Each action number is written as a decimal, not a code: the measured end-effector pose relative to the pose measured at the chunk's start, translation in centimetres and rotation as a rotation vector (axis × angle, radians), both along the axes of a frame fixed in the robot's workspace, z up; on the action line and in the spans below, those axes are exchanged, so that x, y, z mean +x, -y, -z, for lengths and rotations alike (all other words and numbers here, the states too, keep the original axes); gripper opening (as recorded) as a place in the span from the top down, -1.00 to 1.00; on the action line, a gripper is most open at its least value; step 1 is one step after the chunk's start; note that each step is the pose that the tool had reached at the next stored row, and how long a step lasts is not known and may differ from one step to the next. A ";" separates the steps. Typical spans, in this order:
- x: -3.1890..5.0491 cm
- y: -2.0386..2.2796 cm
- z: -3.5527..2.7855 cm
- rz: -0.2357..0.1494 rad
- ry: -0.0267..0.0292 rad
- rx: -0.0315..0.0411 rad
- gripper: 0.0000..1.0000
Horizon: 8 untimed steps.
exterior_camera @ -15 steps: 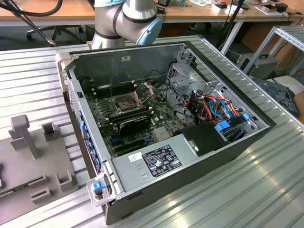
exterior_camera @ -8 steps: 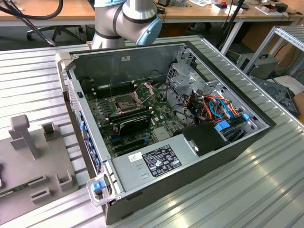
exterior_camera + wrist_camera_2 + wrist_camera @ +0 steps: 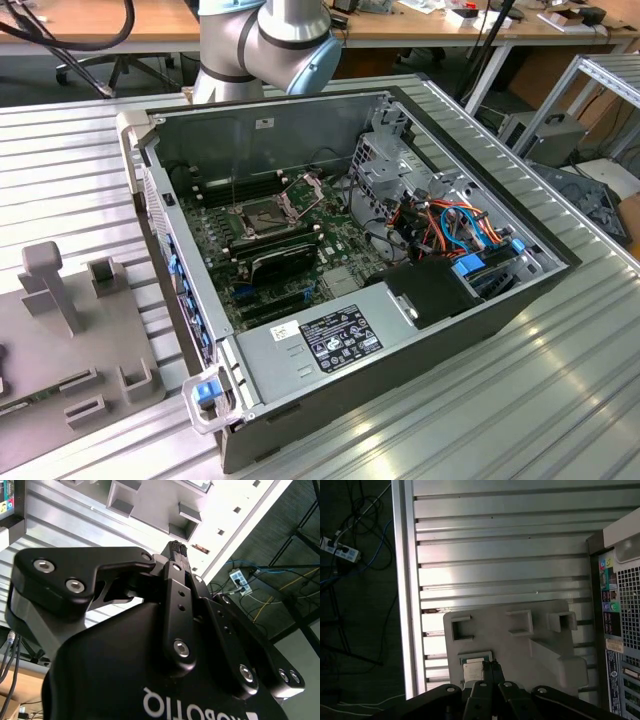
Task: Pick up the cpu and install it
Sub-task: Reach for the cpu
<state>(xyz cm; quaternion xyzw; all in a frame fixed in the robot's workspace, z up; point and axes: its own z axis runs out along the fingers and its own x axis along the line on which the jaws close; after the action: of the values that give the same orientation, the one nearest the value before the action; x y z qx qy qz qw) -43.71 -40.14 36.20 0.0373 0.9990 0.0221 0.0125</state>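
In the first wrist view the cpu (image 3: pixel 474 668), a small silver-grey square, lies flat in a recess of the grey fixture plate (image 3: pixel 520 645). My gripper (image 3: pixel 493 666) hangs above the plate with its fingertips beside the chip, pressed together with nothing between them. The second wrist view has the same black fingers (image 3: pixel 178 550) shut tip to tip over the plate (image 3: pixel 150 500). In the exterior view the motherboard's socket (image 3: pixel 262 216) sits inside the open computer case (image 3: pixel 470 320), its metal frame (image 3: pixel 305 190) hinged up.
The grey fixture plate (image 3: pixel 60 330) with raised blocks lies at the exterior view's left of the case on the ribbed aluminium table (image 3: pixel 560 400). The arm's base (image 3: pixel 265 40) stands behind the case. Cables, a drive cage and a power supply crowd the case's right half.
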 end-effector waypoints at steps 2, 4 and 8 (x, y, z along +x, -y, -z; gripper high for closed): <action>0.00 0.01 0.11 0.000 0.0000 0.0000 0.79; -0.01 0.03 0.23 0.000 0.0000 0.0000 0.79; -0.01 0.06 0.42 0.000 0.0001 0.0001 0.79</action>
<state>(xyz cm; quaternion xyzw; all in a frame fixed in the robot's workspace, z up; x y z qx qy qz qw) -43.72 -40.20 35.78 0.0372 0.9990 0.0221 0.0125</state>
